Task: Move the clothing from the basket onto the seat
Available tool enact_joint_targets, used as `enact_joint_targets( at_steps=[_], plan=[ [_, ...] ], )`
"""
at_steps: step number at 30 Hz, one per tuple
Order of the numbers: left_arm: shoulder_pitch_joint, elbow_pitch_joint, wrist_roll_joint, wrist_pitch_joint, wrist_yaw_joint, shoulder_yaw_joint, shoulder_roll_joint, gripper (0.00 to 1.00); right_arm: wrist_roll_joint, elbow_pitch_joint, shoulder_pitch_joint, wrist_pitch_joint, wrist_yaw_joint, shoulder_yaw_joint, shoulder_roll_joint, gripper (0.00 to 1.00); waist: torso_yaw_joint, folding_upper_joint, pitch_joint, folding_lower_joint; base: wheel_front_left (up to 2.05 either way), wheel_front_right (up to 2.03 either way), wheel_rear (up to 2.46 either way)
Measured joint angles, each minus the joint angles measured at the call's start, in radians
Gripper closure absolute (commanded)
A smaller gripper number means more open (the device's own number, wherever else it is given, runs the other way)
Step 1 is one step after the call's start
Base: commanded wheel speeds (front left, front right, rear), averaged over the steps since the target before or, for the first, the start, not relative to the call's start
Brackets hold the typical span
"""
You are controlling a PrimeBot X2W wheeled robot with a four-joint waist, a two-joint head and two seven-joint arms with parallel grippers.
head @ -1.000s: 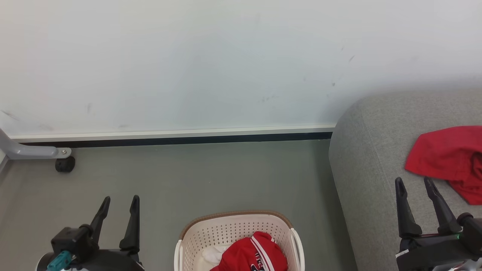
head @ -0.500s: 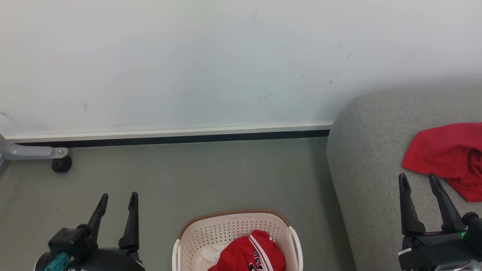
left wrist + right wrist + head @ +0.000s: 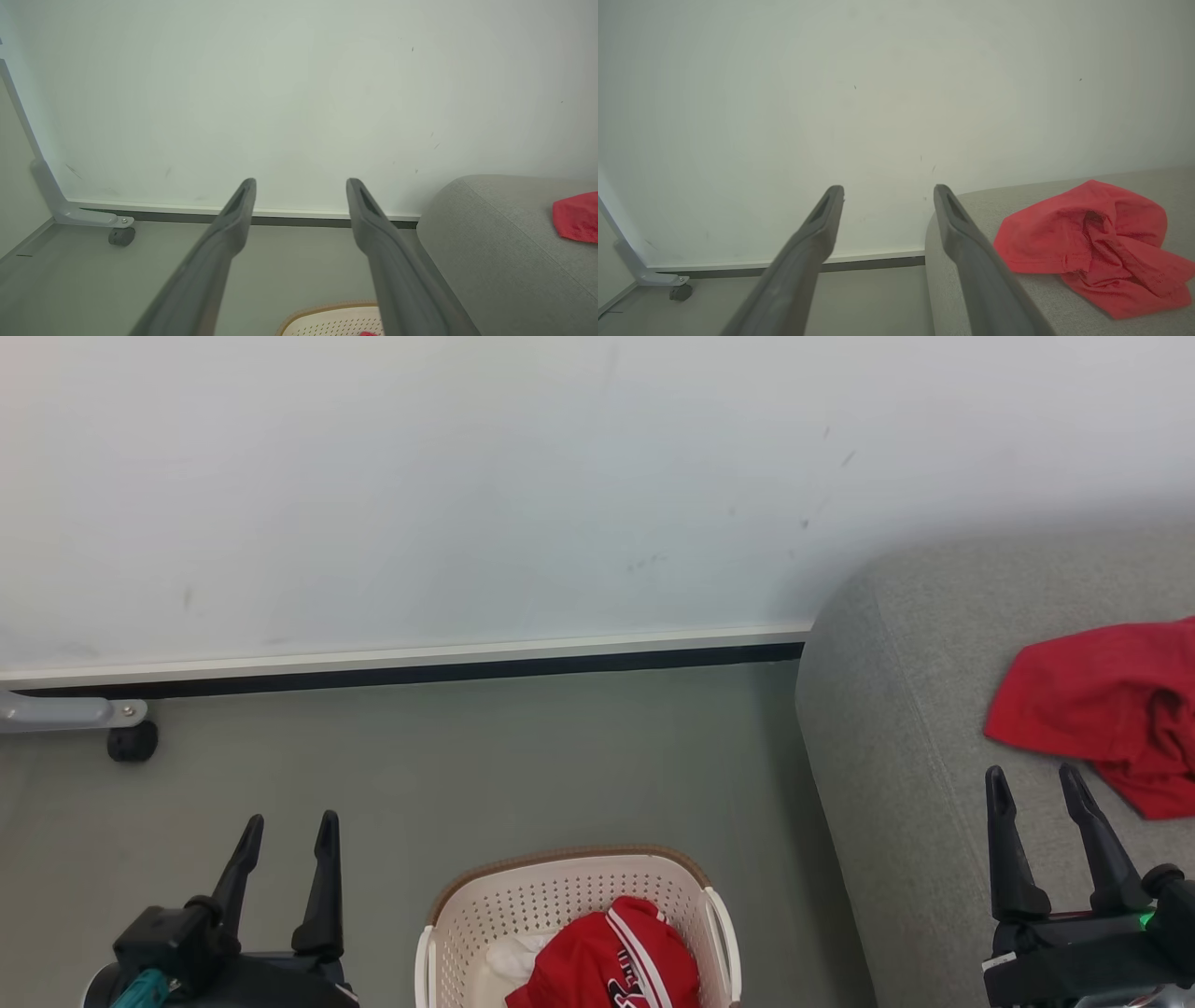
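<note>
The cream-white basket [image 3: 485, 907] with a brown rim stands on the floor at the bottom centre. In it lies the red jersey [image 3: 597, 961] with white stripes, beside a white part [image 3: 509, 954]. A plain red shirt [image 3: 1092, 705] lies crumpled on the grey seat [image 3: 896, 728] at the right, also visible as the shirt [image 3: 1087, 242] in the right wrist view. My left gripper [image 3: 285, 826] is open and empty over the floor, left of the basket. Above the seat's front part my right gripper [image 3: 1032, 779] stands open and empty, just short of the shirt.
A pale wall [image 3: 467, 495] with a dark skirting strip runs behind the grey floor [image 3: 467, 756]. A grey metal leg with a black caster [image 3: 131, 742] stands at the far left by the wall. The basket's rim [image 3: 327, 311] peeks in at the bottom of the left wrist view.
The head camera has shifted, so the whole scene slides slightly left and the basket sits higher. Both grippers stay open and keep nearly the same places.
</note>
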Motion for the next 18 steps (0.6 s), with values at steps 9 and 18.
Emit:
enact_joint_targets(
  at_steps=[9, 18],
  plan=[
    [-0.012, -0.012, 0.025, 0.000, -0.011, -0.028, -0.011, 0.00, -0.002, -0.009, -0.019, 0.000, 0.010, -0.005, -0.005, 0.00, -0.037, 0.0000, 0.034, 0.0000, 0.00, 0.00, 0.00],
    [-0.079, -0.018, 0.043, 0.001, -0.047, -0.056, 0.001, 0.00, -0.027, -0.048, -0.032, -0.002, 0.010, 0.000, 0.006, 0.00, -0.077, 0.0001, 0.115, 0.0001, 0.00, 0.00, 0.00]
  ],
)
